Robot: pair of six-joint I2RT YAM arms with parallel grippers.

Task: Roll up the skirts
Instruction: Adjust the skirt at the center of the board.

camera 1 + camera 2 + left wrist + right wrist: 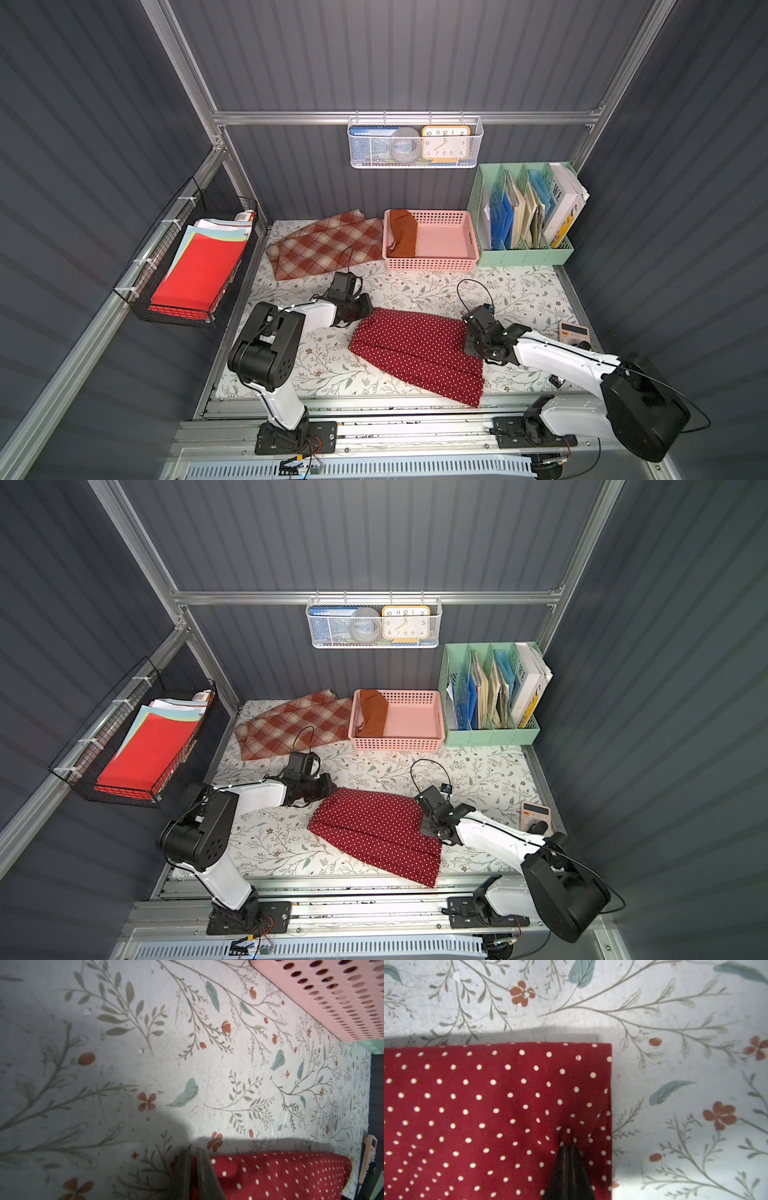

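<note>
Status on skirts: roughly a third done, by my read. Rust-orange skirt (404, 233) sits inside the pink basket (432, 262), at the basket's end on the robot's left. It is bundled into a compact roll leaning on the wall, so I count that one finished. Plaid skirt (324, 245) lies loosely folded just beside the basket, on the robot's left of it. Can't tell whether it touches the basket wall. It is not rolled, and no gripper is near it. Polka-dot skirt (415, 353) is the one in hand. It lies flat on the floral table (415, 291) in front of the basket, on the arm-base side and apart from it. It is folded into a long panel, and neither top view shows a roll turn. Left gripper (193, 1148) has its jaws pressed together on the skirt's basket-side edge, at the corner on the robot's left. The left wrist view shows red cloth caught between the fingers. Right gripper (568, 1146) pinches the cloth well in from that edge, nearer the side edge on the robot's right, with cloth puckering at the fingertips. Looks like the start of the roll: both ends gripped, first turn not yet made. Left to do: roll the polka-dot, probably drop it in the basket's free part, then do the plaid.
</note>
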